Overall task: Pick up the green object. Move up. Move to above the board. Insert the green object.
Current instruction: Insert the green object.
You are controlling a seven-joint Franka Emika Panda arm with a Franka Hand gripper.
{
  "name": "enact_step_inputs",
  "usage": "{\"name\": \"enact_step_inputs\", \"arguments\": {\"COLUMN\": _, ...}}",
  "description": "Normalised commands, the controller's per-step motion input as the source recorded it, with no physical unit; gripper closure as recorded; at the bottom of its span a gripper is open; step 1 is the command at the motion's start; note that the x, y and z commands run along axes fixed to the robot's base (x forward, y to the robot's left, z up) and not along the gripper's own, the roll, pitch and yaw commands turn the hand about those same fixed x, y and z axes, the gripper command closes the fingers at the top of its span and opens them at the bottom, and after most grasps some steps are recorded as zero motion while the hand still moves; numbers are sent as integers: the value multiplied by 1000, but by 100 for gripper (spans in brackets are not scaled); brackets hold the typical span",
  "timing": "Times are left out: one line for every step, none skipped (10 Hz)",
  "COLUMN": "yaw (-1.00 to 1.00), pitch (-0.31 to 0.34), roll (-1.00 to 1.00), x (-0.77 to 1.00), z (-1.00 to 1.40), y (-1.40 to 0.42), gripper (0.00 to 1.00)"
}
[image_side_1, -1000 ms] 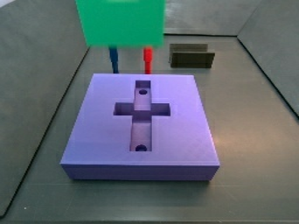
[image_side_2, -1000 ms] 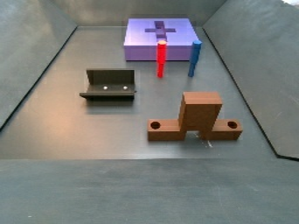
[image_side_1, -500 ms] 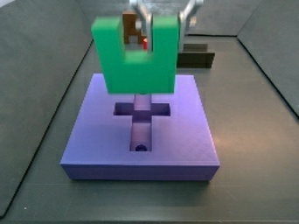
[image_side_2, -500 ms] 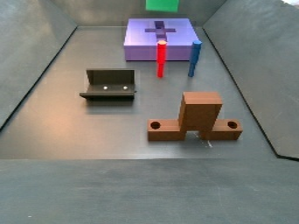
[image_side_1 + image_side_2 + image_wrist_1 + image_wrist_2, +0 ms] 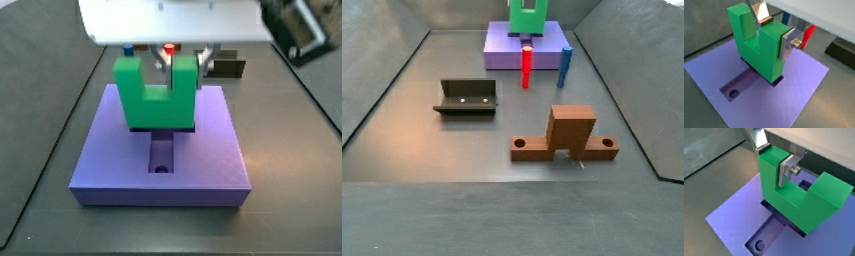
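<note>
The claw (image 5: 175, 66) hung over the middle of the board (image 5: 114, 160), pinching one prong of the green object (image 5: 155, 98) between its silver fingers (image 5: 785, 44); in both wrist views a plate lay flat against the outer face of that prong while the other finger (image 5: 757, 138) reached into the notch. The green object (image 5: 759, 45) stood upright with its two prongs pointing up, and its base sat right at the cross-shaped recess of the board (image 5: 801, 90), covering the centre of the cross; whether it had gone into the recess or merely rested at its mouth could not be told. In a wrist view the free arm of the recess ran out from under the green object (image 5: 799, 198) to a small round hole (image 5: 759, 245) in the board (image 5: 731, 220). In a side view the board (image 5: 500, 45) lay at the far end of the grey desk (image 5: 422, 130), with a red post (image 5: 527, 67) and a blue post (image 5: 564, 66) standing a little in front of its near edge. Nearer the camera sat the dark fixture (image 5: 466, 97) and, well apart from it, a brown block (image 5: 567, 134).
</note>
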Motion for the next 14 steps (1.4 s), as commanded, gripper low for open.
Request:
{"name": "enact_step_inputs", "arguments": {"yaw": 103, "pitch": -67, "roll": 7, "x": 271, "z": -431, "y": 0, "gripper": 100}}
{"name": "enact_step_inputs", "arguments": {"yaw": 9, "pitch": 0, "roll": 97, "x": 63, "z": -323, "y": 26, "gripper": 100}}
{"name": "enact_step_inputs", "arguments": {"yaw": 0, "pitch": 0, "roll": 90, "x": -37, "z": -286, "y": 91, "gripper": 100}}
{"name": "enact_step_inputs", "arguments": {"yaw": -54, "pitch": 0, "roll": 154, "x": 0, "z": -209, "y": 114, "gripper": 100}}
{"name": "enact_step_inputs", "arguments": {"yaw": -26, "pitch": 20, "roll": 203, "x": 94, "z": -197, "y": 97, "gripper": 100}}
{"name": "enact_step_inputs", "arguments": {"yaw": -57, "pitch": 49, "roll": 200, "x": 123, "z": -243, "y": 57, "gripper": 100}}
{"name": "enact_step_inputs", "arguments": {"yaw": -14, "pitch": 0, "roll": 136, "x": -37, "z": -377, "y": 0, "gripper": 100}}
{"name": "enact_step_inputs", "arguments": {"yaw": 0, "pitch": 0, "roll": 126, "x": -89, "z": -400, "y": -109, "gripper": 100}}
{"name": "enact_step_inputs", "arguments": {"yaw": 0, "pitch": 0, "roll": 131, "x": 0, "z": -657, "y": -106, "gripper": 100}}
{"name": "enact_step_inputs", "arguments": {"yaw": 0, "pitch": 19, "roll": 90, "x": 194, "z": -909, "y": 0, "gripper": 100}}
{"name": "enact_step_inputs", "arguments": {"yaw": 0, "pitch": 29, "roll": 41, "x": 206, "z": -977, "y": 143, "gripper": 100}}
{"name": "enact_step_inputs", "arguments": {"yaw": 0, "pitch": 0, "roll": 49, "x": 0, "z": -580, "y": 0, "gripper": 100}}
{"name": "enact_step_inputs", "arguments": {"yaw": 0, "pitch": -6, "roll": 0, "x": 0, "z": -86, "y": 0, "gripper": 100}}
{"name": "enact_step_inputs", "arguments": {"yaw": 0, "pitch": 0, "roll": 0, "x": 0, "z": 0, "y": 0, "gripper": 100}}
